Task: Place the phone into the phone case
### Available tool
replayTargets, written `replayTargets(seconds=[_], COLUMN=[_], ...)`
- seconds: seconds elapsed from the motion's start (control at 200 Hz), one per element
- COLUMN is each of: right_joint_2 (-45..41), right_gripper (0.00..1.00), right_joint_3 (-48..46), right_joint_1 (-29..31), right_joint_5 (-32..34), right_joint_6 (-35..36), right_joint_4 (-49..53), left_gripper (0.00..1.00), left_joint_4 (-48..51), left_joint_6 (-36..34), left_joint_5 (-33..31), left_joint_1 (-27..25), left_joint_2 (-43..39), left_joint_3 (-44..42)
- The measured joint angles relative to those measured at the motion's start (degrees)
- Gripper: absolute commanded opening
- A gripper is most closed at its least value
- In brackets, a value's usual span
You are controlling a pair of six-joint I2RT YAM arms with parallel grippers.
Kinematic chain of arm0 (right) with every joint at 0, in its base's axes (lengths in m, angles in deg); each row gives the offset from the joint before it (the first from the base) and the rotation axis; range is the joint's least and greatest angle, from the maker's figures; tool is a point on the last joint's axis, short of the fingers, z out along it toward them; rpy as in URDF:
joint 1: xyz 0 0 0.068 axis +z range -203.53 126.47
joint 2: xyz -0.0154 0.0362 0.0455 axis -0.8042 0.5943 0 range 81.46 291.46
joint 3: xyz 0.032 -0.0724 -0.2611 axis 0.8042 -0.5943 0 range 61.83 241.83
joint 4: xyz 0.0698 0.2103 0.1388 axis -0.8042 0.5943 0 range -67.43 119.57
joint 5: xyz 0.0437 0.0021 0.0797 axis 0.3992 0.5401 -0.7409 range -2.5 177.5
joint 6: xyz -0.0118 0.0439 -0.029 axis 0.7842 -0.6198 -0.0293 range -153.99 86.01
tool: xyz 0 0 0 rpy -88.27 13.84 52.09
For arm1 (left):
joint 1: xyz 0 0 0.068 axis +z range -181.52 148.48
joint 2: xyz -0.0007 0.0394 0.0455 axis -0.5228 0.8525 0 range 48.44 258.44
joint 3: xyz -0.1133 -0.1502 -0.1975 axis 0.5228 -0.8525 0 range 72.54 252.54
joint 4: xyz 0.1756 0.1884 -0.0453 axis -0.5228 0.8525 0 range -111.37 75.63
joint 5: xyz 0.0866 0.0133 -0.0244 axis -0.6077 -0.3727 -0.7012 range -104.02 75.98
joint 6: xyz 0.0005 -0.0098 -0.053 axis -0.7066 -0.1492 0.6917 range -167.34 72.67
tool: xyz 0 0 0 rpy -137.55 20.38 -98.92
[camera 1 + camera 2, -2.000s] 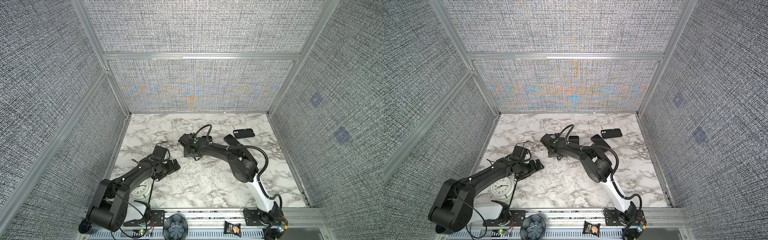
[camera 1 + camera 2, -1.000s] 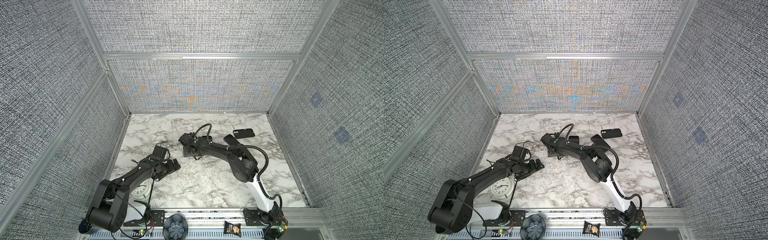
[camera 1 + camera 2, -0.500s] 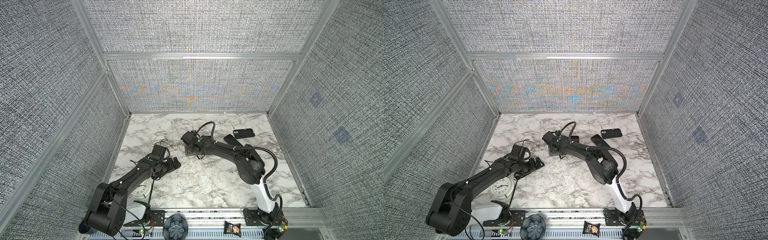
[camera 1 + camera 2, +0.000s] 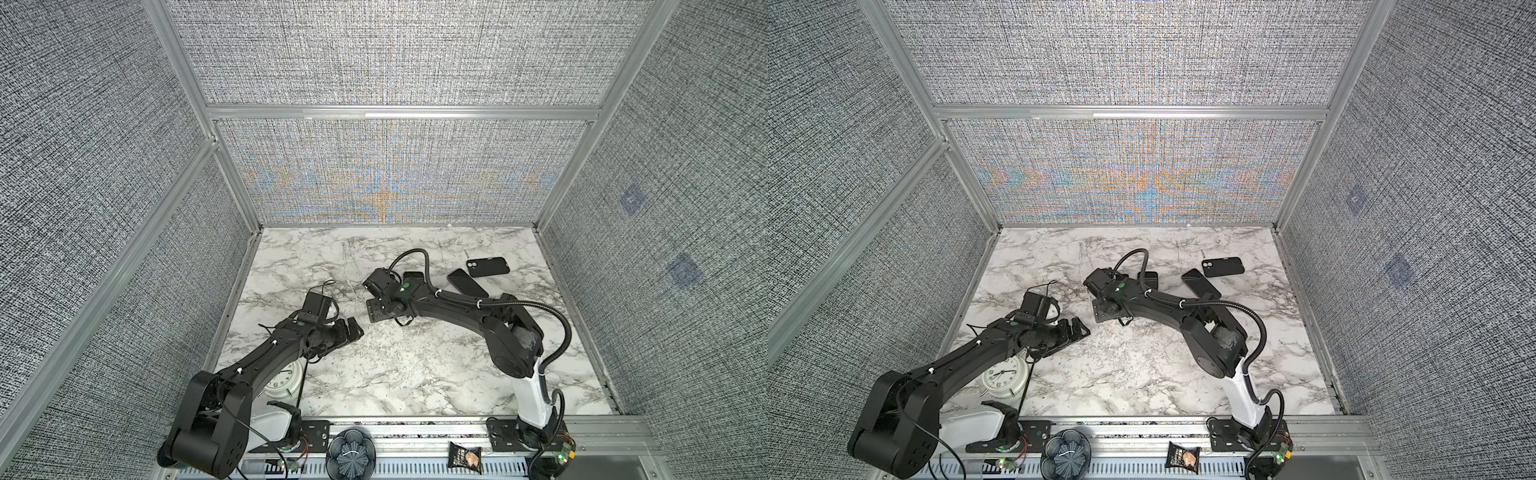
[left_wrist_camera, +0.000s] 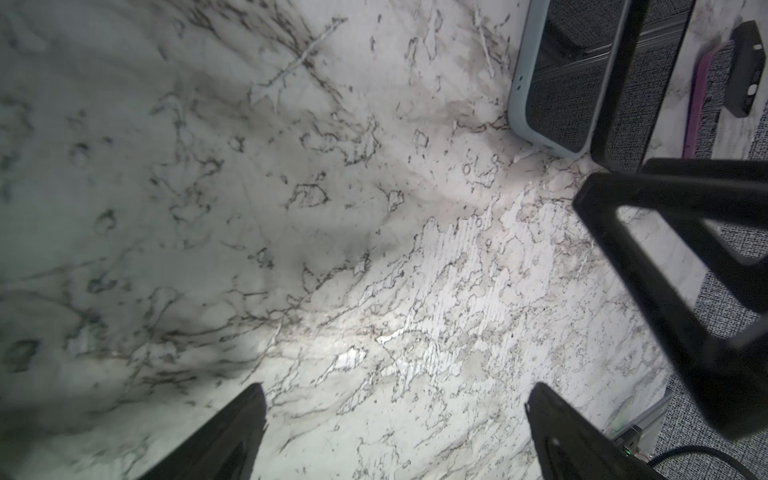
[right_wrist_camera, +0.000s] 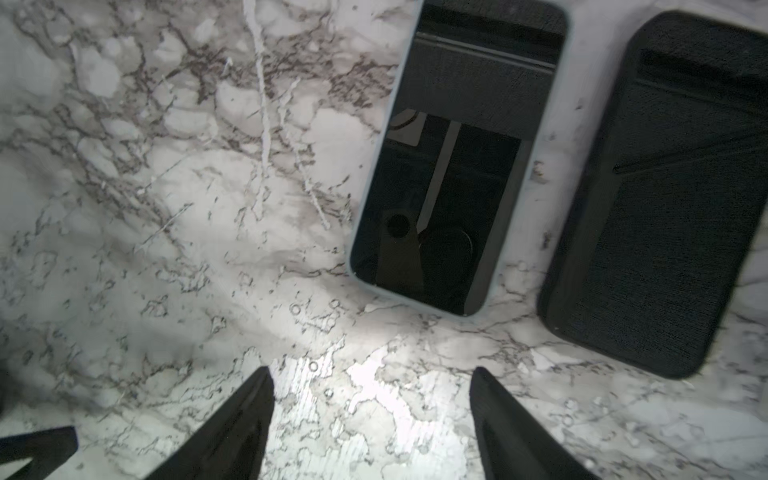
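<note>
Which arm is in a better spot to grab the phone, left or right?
Right. The right gripper hangs open with the light-rimmed phone just ahead of its fingertips. The left gripper is open too, but in a top view it sits farther from that phone.

My marble tabletop (image 4: 415,374) carries a pale-edged phone (image 6: 453,166) just ahead of my right hand (image 6: 372,374), a second phone (image 6: 656,199) beside it, the phone case (image 4: 487,267) beyond, and an alarm clock (image 4: 1003,376) behind my left hand (image 4: 352,330).
</note>
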Motion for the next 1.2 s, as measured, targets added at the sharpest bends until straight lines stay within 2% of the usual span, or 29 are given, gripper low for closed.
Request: replayTargets(seconds=[0.395, 1.201], right_joint_2=[1.6, 3.1], right_gripper=[0.77, 0.77], right_joint_3=[-3.9, -4.6], right_joint_1=[-1.4, -2.6], right_joint_5=[-6.5, -8.1], right_joint_6=[1.9, 2.1], right_joint_4=[-6.9, -12.3], left_gripper=[0.99, 0.99], left_joint_4=[-0.2, -0.5], left_joint_6=[0.2, 1.3], left_joint_5=[0.0, -0.2], left_joint_1=[0.0, 0.1], left_joint_2=[0.1, -0.1], left_joint_3=[-0.1, -0.3])
